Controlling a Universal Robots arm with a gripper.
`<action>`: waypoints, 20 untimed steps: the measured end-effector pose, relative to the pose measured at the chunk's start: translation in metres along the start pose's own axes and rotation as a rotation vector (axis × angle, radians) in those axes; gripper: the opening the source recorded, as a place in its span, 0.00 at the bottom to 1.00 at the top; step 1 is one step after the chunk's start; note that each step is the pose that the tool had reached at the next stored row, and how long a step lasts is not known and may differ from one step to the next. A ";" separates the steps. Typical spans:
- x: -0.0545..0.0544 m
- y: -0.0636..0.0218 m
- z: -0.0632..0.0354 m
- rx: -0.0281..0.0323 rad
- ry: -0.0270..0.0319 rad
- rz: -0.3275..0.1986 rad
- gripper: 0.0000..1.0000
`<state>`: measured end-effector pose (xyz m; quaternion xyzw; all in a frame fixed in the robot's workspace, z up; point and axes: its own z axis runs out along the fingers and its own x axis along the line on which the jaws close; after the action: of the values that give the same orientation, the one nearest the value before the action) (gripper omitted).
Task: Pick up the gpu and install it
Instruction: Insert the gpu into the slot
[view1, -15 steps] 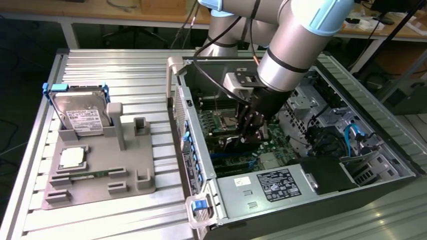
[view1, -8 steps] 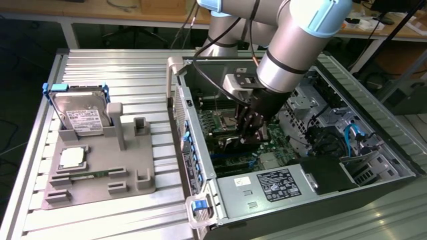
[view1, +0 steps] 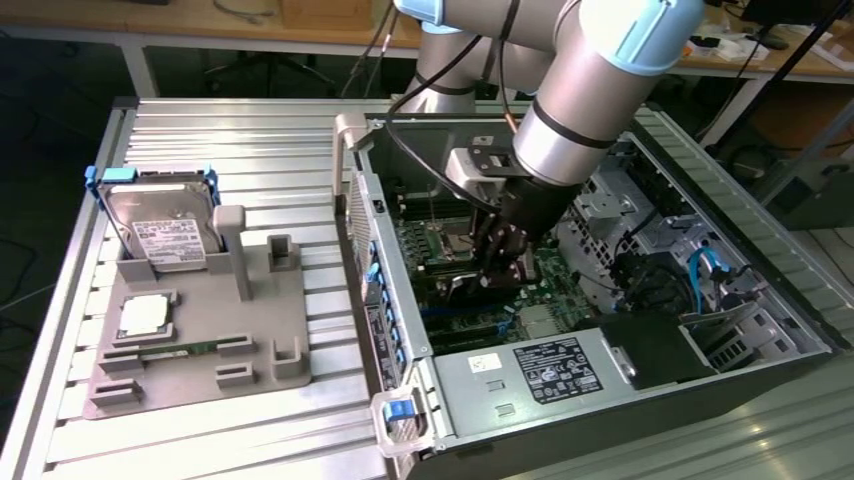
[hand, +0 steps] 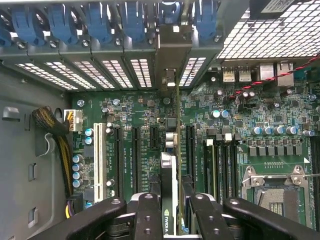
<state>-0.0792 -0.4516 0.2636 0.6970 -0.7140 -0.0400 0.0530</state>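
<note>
One gpu (hand: 170, 200) stands edge-on, bracket toward the case's rear slots (hand: 100, 72).

Matt grey, seemingly plastic fixture (view1: 200, 330) lies on ribbed metal table (view1: 267, 140); gpu (hand: 169, 150) bracket bare metal.

Wooden workbenches (view1: 267, 20) line the back — a ribbed metal table (view1: 200, 130) in front, brightly lit.
</note>
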 end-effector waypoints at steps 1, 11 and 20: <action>0.000 0.0000 0.0000 0.0000 -0.0001 0.000 0.27; -0.008 -0.0002 -0.0002 -0.0001 0.0009 -0.003 0.27; -0.008 0.0038 0.0067 0.0002 0.0006 -0.006 0.27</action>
<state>-0.0836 -0.4439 0.2573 0.6990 -0.7120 -0.0399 0.0531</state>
